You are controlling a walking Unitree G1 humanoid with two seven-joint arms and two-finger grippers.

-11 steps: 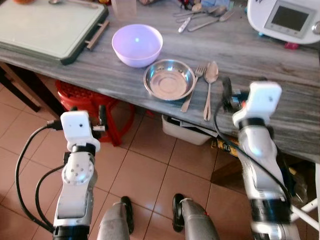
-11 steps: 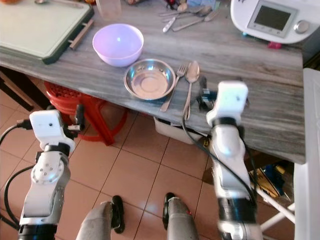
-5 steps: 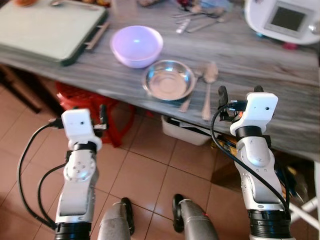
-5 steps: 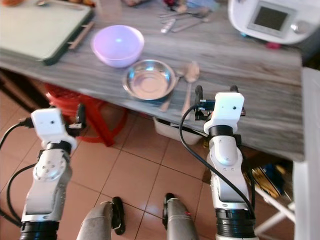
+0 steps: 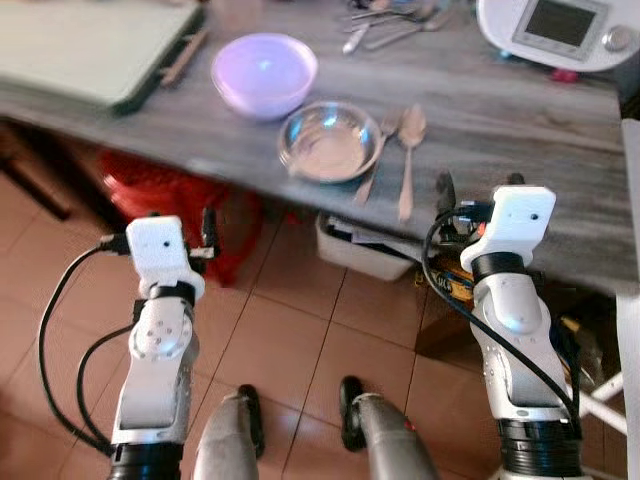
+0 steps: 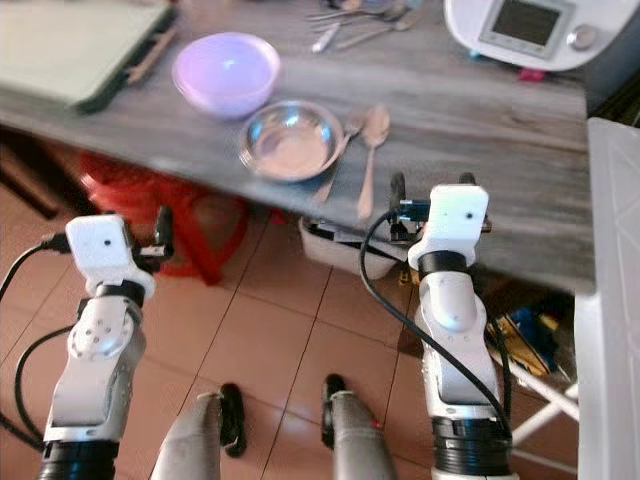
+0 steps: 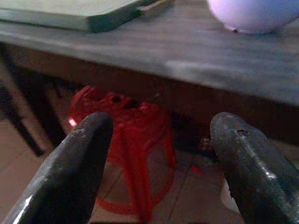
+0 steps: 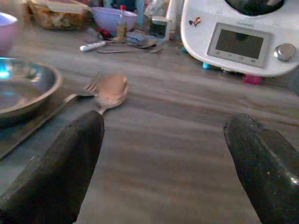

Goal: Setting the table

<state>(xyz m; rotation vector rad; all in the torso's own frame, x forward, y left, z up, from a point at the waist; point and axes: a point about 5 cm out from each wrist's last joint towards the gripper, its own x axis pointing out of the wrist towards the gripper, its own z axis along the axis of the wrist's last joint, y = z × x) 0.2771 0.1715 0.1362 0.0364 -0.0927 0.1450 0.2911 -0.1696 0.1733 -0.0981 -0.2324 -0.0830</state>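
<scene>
On the grey wooden table [image 5: 500,120] a steel bowl [image 5: 330,140] stands near the front edge, with a fork [image 5: 375,160] and a spoon [image 5: 407,150] laid side by side just to its right. Behind it is a purple bowl [image 5: 264,72]. My right gripper [image 5: 478,188] hovers at the table's front edge, right of the spoon, open with nothing between its fingers [image 8: 56,172]. My left gripper [image 5: 180,225] hangs lower than the tabletop in front of it, open and empty, its fingers [image 7: 70,172] pointing at a red stool [image 7: 126,135].
A green board [image 5: 90,40] lies at the table's back left. A white kitchen machine [image 5: 560,30] and several loose pieces of cutlery [image 5: 385,25] are at the back. Under the table sit the red stool [image 5: 180,190] and a white box [image 5: 365,250]. A white surface [image 6: 610,300] borders the right.
The whole picture has shifted, so the camera has moved back from the table. My right gripper has drawn back a little toward the table's front edge. Both grippers stay open.
</scene>
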